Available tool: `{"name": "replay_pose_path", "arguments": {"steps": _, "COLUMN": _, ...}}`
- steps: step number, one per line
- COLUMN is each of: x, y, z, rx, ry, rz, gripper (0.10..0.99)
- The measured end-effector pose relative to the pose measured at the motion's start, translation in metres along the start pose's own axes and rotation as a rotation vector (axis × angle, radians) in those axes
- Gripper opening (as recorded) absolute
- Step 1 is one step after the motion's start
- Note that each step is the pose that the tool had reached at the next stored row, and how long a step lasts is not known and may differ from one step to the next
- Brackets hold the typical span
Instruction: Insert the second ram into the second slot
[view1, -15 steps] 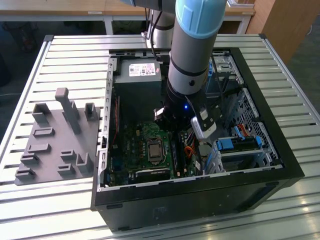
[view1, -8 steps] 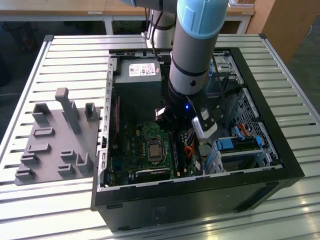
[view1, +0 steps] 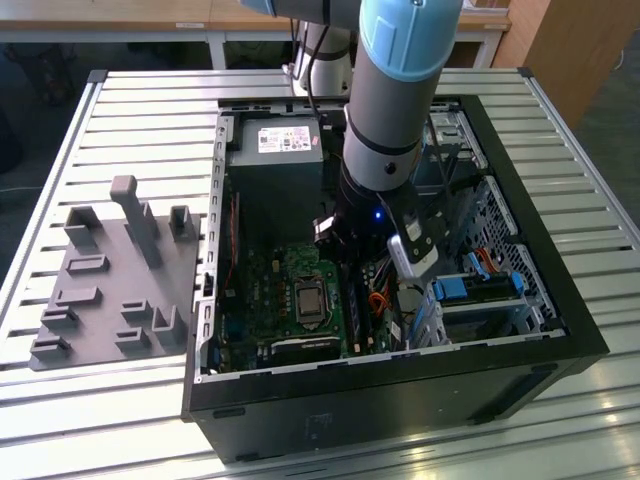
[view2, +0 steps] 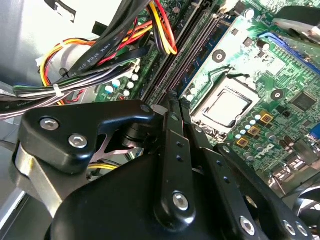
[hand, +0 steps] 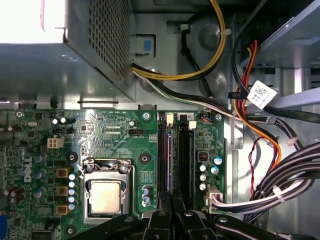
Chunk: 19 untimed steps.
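Note:
Inside the open computer case (view1: 560, 300), my gripper (hand: 172, 204) hangs low over the memory slots on the green motherboard (hand: 100, 135). In both wrist views its black fingers (view2: 172, 115) are pressed close together. The second ram (hand: 171, 160) shows as a thin blue edge running along one slot straight out from between the fingertips. In the second wrist view the same blue edge (view2: 202, 45) leads up to the gripper (view2: 178, 100). A dark neighbouring slot (hand: 185, 160) lies right beside it. The stick's end under the fingers is hidden.
The processor socket (hand: 106, 196) sits beside the slots. Bundled cables (hand: 272, 170) run close on the other side. The power supply box (hand: 95, 50) stands past the slots' far end. A grey holder fixture (view1: 110, 280) lies at the exterior view's left. Blue drive latches (view1: 452, 290) sit by the arm.

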<state>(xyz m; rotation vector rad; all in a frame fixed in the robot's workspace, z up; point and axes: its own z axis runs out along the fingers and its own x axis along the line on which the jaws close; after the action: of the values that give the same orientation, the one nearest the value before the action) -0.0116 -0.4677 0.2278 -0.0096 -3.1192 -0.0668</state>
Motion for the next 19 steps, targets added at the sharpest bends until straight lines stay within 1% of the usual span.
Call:
{"name": "replay_pose_path", "arguments": {"steps": 6, "x": 0.0000, "y": 0.0006, "z": 0.0032, "rx": 0.000, "ry": 0.0007, "rz": -0.014, "gripper": 0.129}}
{"name": "replay_pose_path", "arguments": {"steps": 19, "x": 0.0011, "y": 0.0004, "z": 0.0075, "rx": 0.001, "ry": 0.0008, "rz": -0.015, "gripper": 0.129}}
